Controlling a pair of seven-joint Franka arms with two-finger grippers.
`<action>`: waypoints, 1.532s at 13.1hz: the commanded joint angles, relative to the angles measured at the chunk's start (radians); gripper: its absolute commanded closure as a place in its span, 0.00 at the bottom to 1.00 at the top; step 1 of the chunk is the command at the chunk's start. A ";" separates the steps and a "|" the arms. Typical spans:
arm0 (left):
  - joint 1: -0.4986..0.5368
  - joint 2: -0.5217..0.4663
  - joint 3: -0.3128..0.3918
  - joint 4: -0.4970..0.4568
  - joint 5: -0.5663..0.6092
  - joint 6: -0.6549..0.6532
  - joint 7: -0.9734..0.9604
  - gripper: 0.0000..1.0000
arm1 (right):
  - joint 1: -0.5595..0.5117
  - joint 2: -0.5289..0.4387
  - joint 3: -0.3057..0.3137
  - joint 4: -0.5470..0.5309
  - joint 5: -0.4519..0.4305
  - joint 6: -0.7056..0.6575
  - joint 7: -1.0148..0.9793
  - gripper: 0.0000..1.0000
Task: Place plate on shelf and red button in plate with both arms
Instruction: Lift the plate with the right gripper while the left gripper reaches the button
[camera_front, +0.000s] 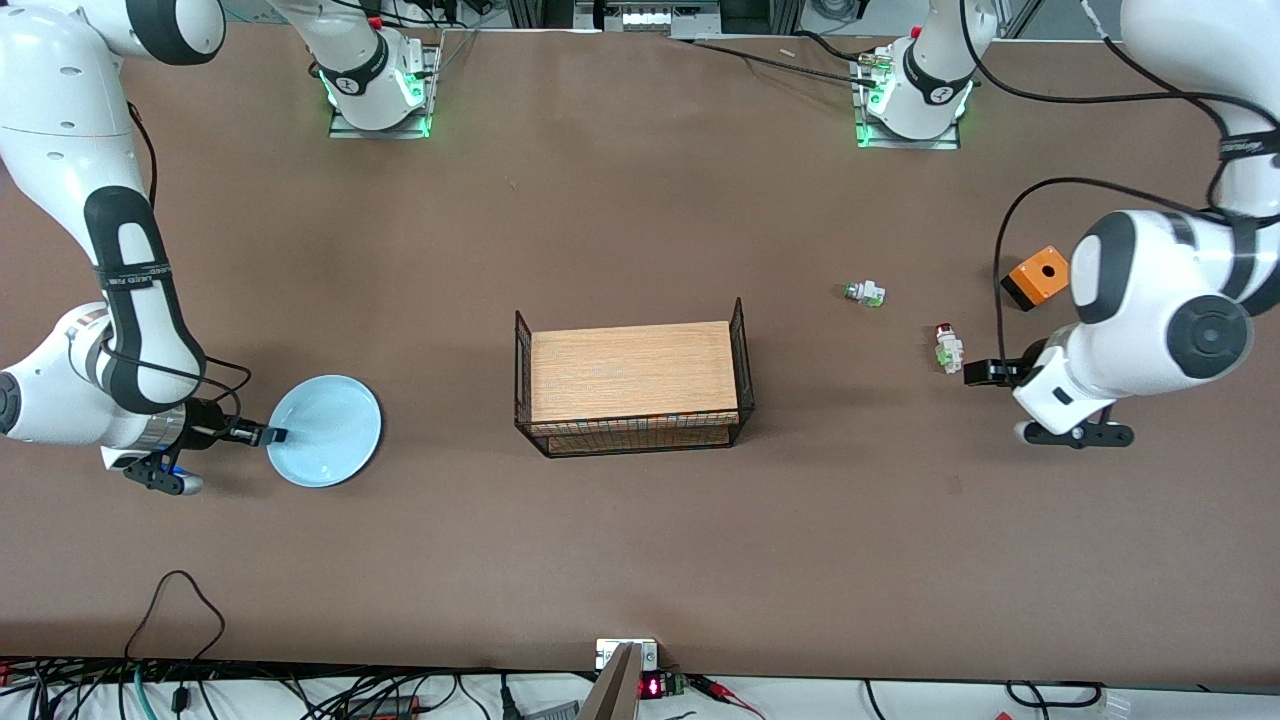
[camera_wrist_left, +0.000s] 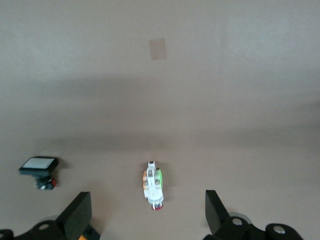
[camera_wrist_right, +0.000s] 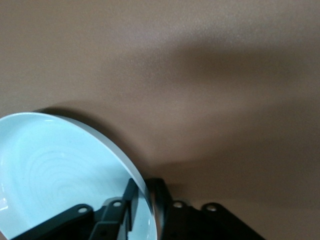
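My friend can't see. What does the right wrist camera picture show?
The right gripper pinches the rim of the pale-blue plate, one of its fingers inside the rim and one outside. The brown table fills the rest, with dark shadows across it.

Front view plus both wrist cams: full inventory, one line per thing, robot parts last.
plate: 1, pale blue, on the table toward the right arm's end, rim between the right gripper's fingers
red button: 1, whitish with red cap and green bits, on the table toward the left arm's end
white-green part: 1, no red cap, farther from the front camera than the red button
orange box: 1, orange with dark side, beside the left arm
black button: 1, black with white face, left wrist view only
wire rack: 1, black wire, wooden top, mid-table
table: 1, brown
right gripper: shut on the plate's rim
left gripper: open, beside the red button
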 joint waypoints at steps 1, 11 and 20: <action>0.003 -0.089 -0.002 -0.232 -0.011 0.182 0.011 0.00 | -0.012 -0.003 0.013 0.014 0.021 -0.042 -0.014 1.00; 0.030 -0.061 -0.004 -0.456 -0.012 0.485 -0.001 0.00 | 0.005 -0.277 0.017 0.015 0.014 -0.474 0.067 1.00; 0.041 0.008 -0.008 -0.512 -0.029 0.599 -0.003 0.04 | 0.238 -0.515 0.022 0.015 0.021 -0.662 0.504 1.00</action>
